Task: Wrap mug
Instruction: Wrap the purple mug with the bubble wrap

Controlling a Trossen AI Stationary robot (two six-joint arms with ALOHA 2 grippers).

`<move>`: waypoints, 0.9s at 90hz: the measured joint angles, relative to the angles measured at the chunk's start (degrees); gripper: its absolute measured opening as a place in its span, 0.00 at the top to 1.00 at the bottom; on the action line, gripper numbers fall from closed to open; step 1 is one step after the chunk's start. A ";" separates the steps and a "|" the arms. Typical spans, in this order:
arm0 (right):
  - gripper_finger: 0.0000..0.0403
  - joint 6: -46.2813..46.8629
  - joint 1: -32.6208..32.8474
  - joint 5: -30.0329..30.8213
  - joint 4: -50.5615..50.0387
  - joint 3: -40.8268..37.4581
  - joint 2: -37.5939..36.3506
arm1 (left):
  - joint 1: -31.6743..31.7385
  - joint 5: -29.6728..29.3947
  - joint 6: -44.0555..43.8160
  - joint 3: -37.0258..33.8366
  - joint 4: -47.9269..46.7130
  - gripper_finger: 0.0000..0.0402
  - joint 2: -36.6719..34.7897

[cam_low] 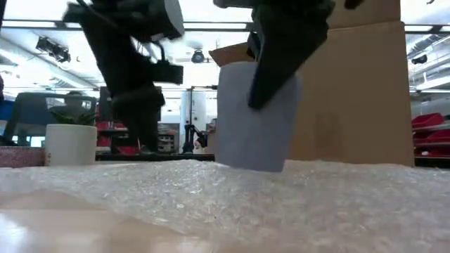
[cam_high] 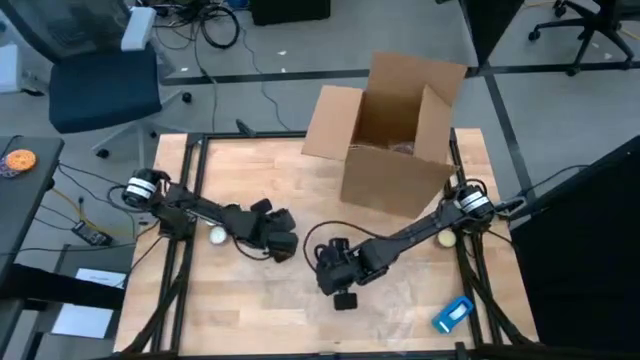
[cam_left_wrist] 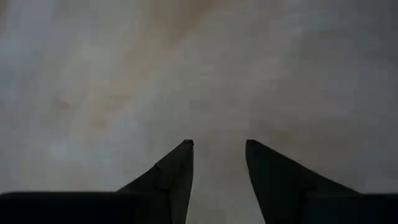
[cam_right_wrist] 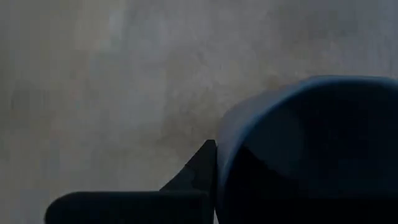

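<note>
The right gripper (cam_low: 281, 77) holds the mug (cam_low: 254, 116) upright by its rim on the bubble wrap (cam_low: 295, 200), mid-table. No wrapping is done yet. The left gripper (cam_left_wrist: 217, 162), narrowly parted and empty, hovers just beside.

My overhead feed is evenly lit, with soft shadows beneath the arms on the pale wooden table (cam_high: 250, 310). At table height, ceiling lights glare behind the tall brown cardboard box (cam_low: 358, 91); the crinkly clear bubble wrap (cam_low: 281, 197) blurs. Both wrist feeds look dim and defocused.

A pale blue-grey mug (cam_low: 253, 116) stands upright on a clear bubble-wrap sheet (cam_low: 295, 197) spread over the counter (cam_low: 42, 225).
</note>
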 joint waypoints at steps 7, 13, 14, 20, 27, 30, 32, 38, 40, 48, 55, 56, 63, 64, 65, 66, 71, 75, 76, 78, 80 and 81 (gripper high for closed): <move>1.00 -2.22 -0.10 -0.94 0.42 -0.39 0.00 | -2.68 0.09 -2.69 0.03 0.35 0.67 -0.41; 1.00 -3.76 -0.35 -2.09 0.46 -0.43 0.00 | -4.97 0.33 -4.19 0.03 0.32 0.67 -0.41; 1.00 -3.96 -0.41 -2.21 0.52 -0.43 0.00 | -5.32 0.42 -4.38 0.03 0.26 0.67 -0.39; 1.00 -5.48 -0.82 -2.60 1.04 -0.43 0.00 | -7.17 0.94 -5.77 0.01 -0.18 0.67 -0.39; 1.00 -6.81 -1.38 -3.30 1.22 -0.43 0.00 | -8.63 1.18 -7.02 0.01 0.06 0.67 -0.39; 1.00 -7.05 -1.59 -3.32 1.39 -0.43 0.00 | -8.96 1.18 -7.15 0.01 0.65 0.67 -0.39; 1.00 -7.15 -1.77 -3.31 1.49 -0.43 0.00 | -9.17 1.15 -7.20 0.00 1.50 0.67 -0.39; 0.99 -7.24 -2.25 -3.33 1.50 -0.43 0.00 | -9.47 0.98 -7.19 -0.01 6.09 0.67 0.13; 0.99 -7.29 -2.40 -3.40 1.50 -0.43 0.00 | -9.55 0.95 -7.03 -0.01 8.02 0.67 0.28; 0.97 -7.70 -2.95 -4.63 1.76 -0.42 0.00 | -9.83 0.90 -5.71 -0.01 15.02 0.67 1.18; 0.96 -7.68 -3.09 -5.15 2.04 -0.43 0.00 | -9.86 0.49 -5.31 0.01 19.24 0.67 1.99; 0.96 -7.68 -3.09 -5.10 2.04 -0.43 0.00 | -9.86 0.39 -5.32 0.01 19.63 0.67 2.16; 0.95 -7.68 -3.03 -5.13 2.06 -0.43 0.00 | -9.84 0.24 -5.32 -0.01 20.78 0.67 3.33; 0.95 -7.68 -3.03 -5.12 2.07 -0.43 0.00 | -9.84 0.23 -5.33 -0.03 20.82 0.67 3.48; 0.95 -7.68 -3.03 -5.12 2.08 -0.43 0.00 | -9.84 0.19 -5.33 -0.03 20.83 0.67 3.61; 0.95 -7.68 -3.03 -5.13 2.13 -0.43 0.00 | -9.84 0.14 -5.33 -0.03 20.80 0.67 3.70; 0.95 -7.44 -2.98 -5.31 2.35 -0.41 0.00 | -9.84 0.25 -5.33 -0.03 19.97 0.67 4.15; 0.95 -6.96 -3.00 -5.34 2.28 -0.41 0.00 | -9.85 0.67 -5.33 -0.03 18.93 0.67 4.44; 0.95 -6.87 -3.02 -5.34 2.28 -0.41 0.00 | -9.86 0.78 -5.33 -0.03 18.66 0.67 4.46; 0.95 -6.74 -3.05 -5.34 2.26 -0.41 0.00 | -9.90 0.88 -5.37 -0.03 18.13 0.67 4.50; 0.95 -6.74 -3.09 -5.34 2.19 -0.41 0.00 | -9.94 0.96 -5.46 -0.03 17.55 0.67 4.52; 0.95 -6.72 -3.11 -5.33 2.19 -0.41 0.00 | -9.95 1.00 -5.54 -0.03 17.20 0.67 4.53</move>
